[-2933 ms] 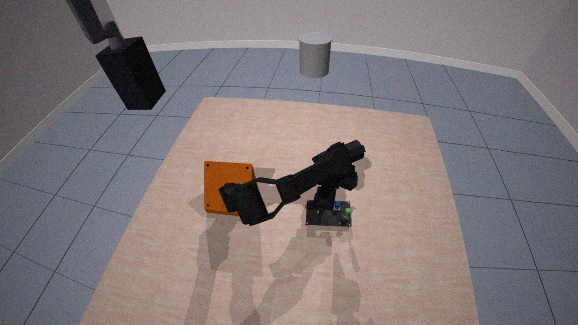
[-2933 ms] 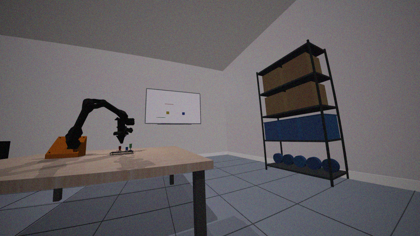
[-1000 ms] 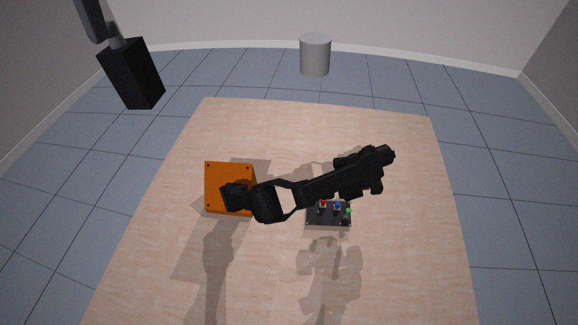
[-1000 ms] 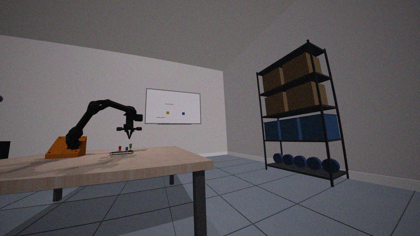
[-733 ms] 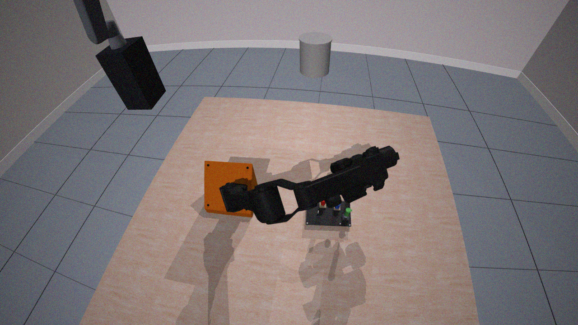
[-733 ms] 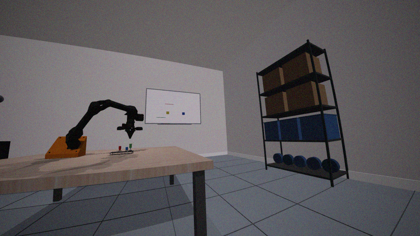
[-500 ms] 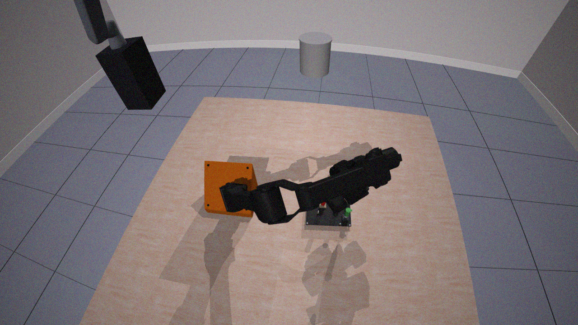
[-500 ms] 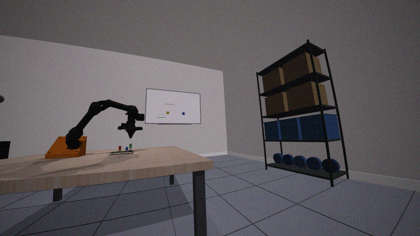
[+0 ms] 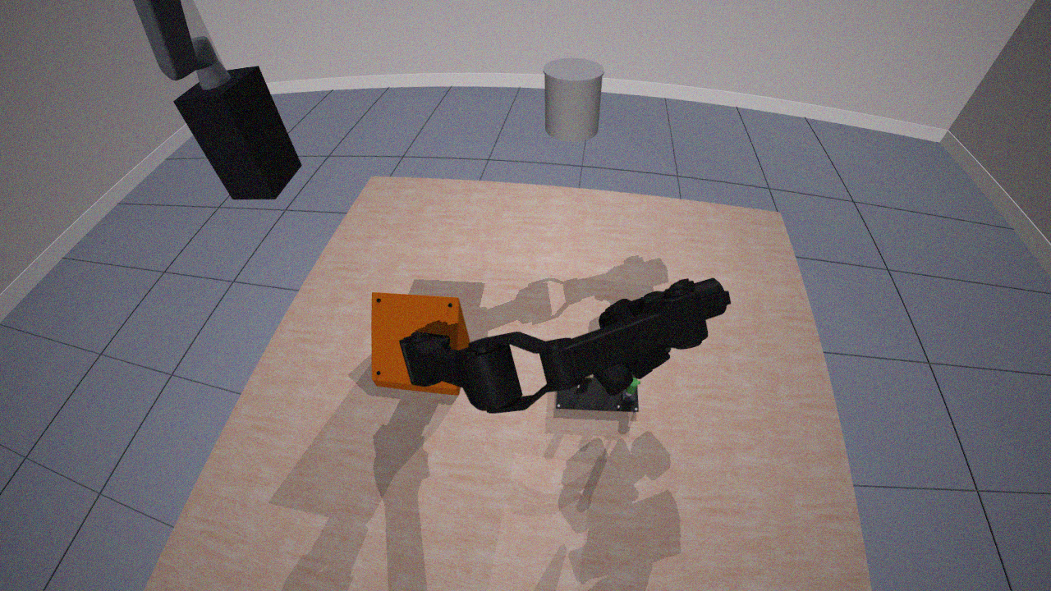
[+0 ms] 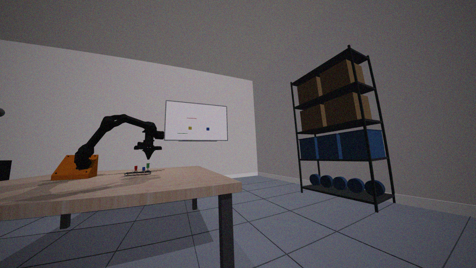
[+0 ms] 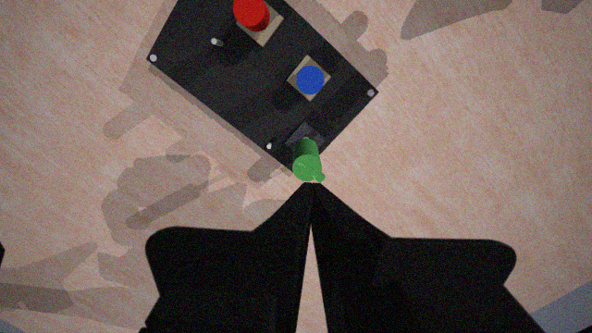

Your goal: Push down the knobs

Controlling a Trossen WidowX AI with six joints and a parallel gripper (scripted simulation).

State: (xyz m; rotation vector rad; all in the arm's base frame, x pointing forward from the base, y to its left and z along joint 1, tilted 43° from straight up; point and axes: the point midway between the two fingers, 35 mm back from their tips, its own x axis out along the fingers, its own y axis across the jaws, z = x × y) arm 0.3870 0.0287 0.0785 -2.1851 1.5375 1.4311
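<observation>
The black parallel-jaw gripper (image 11: 311, 187) — pinched tight on nothing — hangs above the tall green cylindrical knob (image 11: 305, 162), apart from it. On the dark rectangular circuit board (image 11: 240, 88), green and the red cylindrical knob (image 11: 250, 13) look unseated — likely both presses remain.

On the bench (image 10: 173, 186) the board (image 11: 240, 83) stands beside the arm's base block (image 10: 71, 169), carrying three knobs (image 11: 310, 80) in a row, with the end effector (image 10: 148, 156) above the end knob (image 11: 306, 162), apart from it.

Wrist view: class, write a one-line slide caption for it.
Shut jaws of the gripper hover above the green knob at the circuit board corner.
</observation>
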